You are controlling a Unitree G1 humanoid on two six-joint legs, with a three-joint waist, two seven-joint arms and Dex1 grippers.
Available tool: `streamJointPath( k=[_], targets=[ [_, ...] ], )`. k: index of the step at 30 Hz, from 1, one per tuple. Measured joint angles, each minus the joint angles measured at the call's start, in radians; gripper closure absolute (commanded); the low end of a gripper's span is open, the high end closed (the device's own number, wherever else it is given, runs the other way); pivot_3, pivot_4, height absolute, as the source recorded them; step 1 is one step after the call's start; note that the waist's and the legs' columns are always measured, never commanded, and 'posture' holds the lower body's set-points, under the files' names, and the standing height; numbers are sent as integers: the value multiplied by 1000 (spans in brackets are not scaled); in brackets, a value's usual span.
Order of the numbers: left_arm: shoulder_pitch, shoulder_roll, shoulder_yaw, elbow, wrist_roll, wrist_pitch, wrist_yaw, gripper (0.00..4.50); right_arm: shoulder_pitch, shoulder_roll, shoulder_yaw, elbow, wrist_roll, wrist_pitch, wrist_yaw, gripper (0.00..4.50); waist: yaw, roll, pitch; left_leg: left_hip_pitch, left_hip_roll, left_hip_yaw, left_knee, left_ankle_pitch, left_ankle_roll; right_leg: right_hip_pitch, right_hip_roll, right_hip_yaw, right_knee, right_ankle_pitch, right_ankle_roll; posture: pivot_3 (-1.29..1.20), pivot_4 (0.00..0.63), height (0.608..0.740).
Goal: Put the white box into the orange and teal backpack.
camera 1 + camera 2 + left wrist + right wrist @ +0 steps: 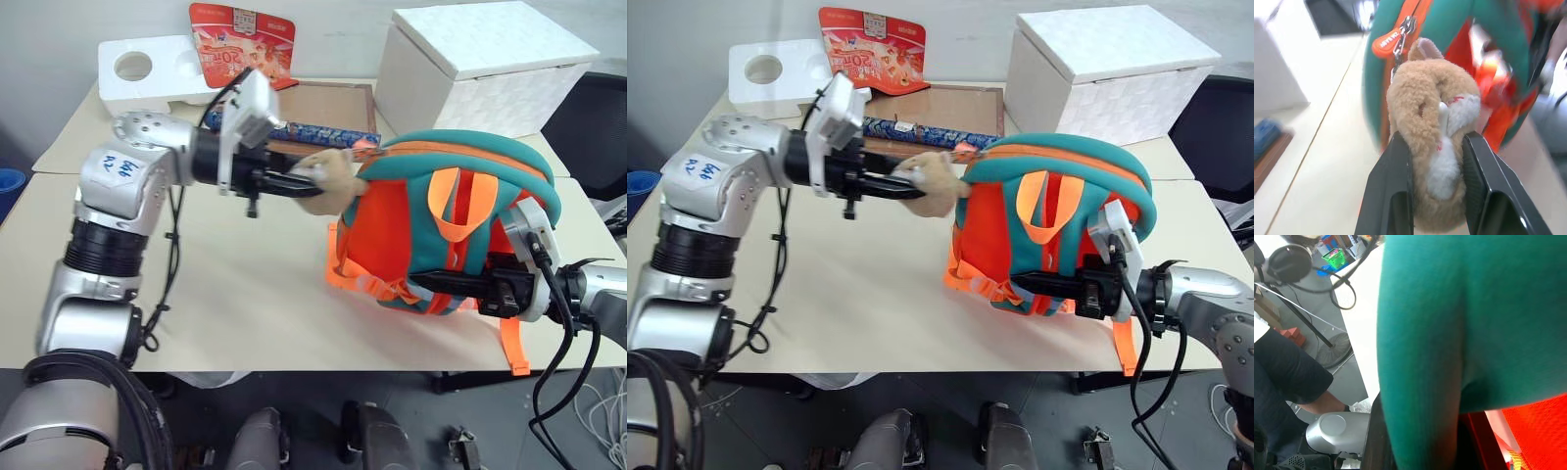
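The orange and teal backpack (446, 211) stands upright on the table, right of centre, with its orange webbing straps facing me. A tan plush animal (1430, 103) hangs from its zipper pull. My left gripper (306, 186) reaches in from the left and is shut on that plush animal, one black finger (1396, 181) on each side of it. My right gripper (423, 282) comes in low from the right and is shut on a teal part of the backpack's body. The white box is in view.
At the back right stands a large textured white chest (480, 69). A white styrofoam block (147, 69), a red package (240, 39), a brown board (328, 103) and a blue patterned tube (318, 130) lie behind the backpack. A person's leg (1283, 372) is beside the table.
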Motion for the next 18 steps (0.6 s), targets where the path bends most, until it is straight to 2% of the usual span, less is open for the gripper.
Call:
streamJointPath(
  k=[4, 9, 13, 18],
  targets=[
    [2, -29, -54, 141, 115, -183, -18, 3638, 0, -2, -19, 1, 2, 0, -2, 4500, 7, 0, 0, -2, -1, -1, 1, -1, 2, 0, -2, 0, 0, 0, 0, 0, 150, 740],
    [99, -87, -123, 171, 239, -400, -3, 3638, 17, -2, -32, 2, -7, -1, -2, 4500, 5, 0, 0, -3, -1, -1, 1, -1, 3, 0, -2, 1, 1, 1, 1, 0, 150, 740],
    [188, -173, -145, 168, 245, -424, -1, 3638, 18, 13, -30, 3, -37, -12, -40, 4500, 1, 0, 0, -3, 0, -1, 2, -1, 3, 0, -2, 2, 0, 1, 1, 0, 150, 740],
    [191, -180, -142, 173, 281, -471, 35, 3638, 26, 24, -30, 6, -67, -26, -60, 4500, 4, 1, -1, -1, 0, -1, 2, -1, 2, 1, -2, 3, 0, 0, 1, 0, 150, 740]
  ],
)
